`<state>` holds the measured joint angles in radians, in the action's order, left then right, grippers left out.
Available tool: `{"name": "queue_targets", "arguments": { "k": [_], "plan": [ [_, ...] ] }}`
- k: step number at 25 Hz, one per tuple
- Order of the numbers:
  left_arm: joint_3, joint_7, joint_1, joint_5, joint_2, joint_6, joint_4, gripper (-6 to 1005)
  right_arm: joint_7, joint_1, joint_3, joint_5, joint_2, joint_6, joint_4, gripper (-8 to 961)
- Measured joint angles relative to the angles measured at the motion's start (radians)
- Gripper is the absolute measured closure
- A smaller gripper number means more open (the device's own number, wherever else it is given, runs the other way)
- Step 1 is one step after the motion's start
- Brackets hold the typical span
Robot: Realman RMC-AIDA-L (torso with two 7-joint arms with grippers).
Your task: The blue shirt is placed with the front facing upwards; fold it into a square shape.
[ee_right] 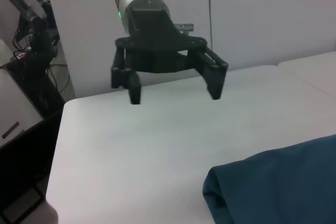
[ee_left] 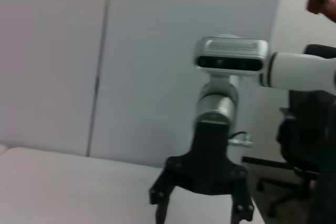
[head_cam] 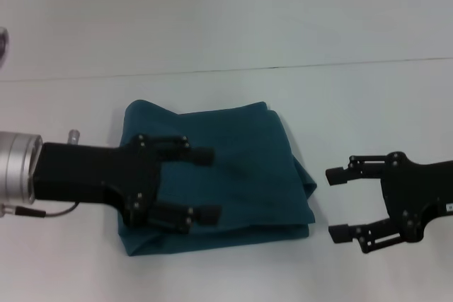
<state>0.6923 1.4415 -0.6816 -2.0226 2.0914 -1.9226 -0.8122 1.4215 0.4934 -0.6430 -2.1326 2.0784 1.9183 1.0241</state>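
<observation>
— Nearest to us hung the left gripper, over the blue shirt; its jaws stood wide apart and held nothing.

— And the shirt?

— It lay on the white counter as a thick, roughly square bundle, lettering hidden. The folding looked about finished to me.

— The right gripper?

— Just beside the bundle's right edge, clear of the cloth, jaws open and empty too.

— So what next?

— I'd guess only tidying that loose right corner, or pulling both arms back.
</observation>
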Motion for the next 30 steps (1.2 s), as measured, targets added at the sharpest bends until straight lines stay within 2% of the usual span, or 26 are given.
{"name": "queue_targets", "arguments": {
  "k": [7,13,30],
  "plan": [
    [0.008,-0.081,0.034,-0.007,0.013,0.037,-0.008,115,-0.010,0.010,-0.010,0.000,0.005,0.002,0.001,26],
    [0.007,-0.184,0.061,-0.002,0.029,0.133,0.003,115,0.006,0.034,-0.010,-0.003,0.000,-0.002,0.015,25],
    [0.016,-0.198,0.052,-0.009,0.033,0.161,0.025,115,0.014,0.068,-0.012,-0.007,-0.005,-0.056,0.005,26]
  ]
}}
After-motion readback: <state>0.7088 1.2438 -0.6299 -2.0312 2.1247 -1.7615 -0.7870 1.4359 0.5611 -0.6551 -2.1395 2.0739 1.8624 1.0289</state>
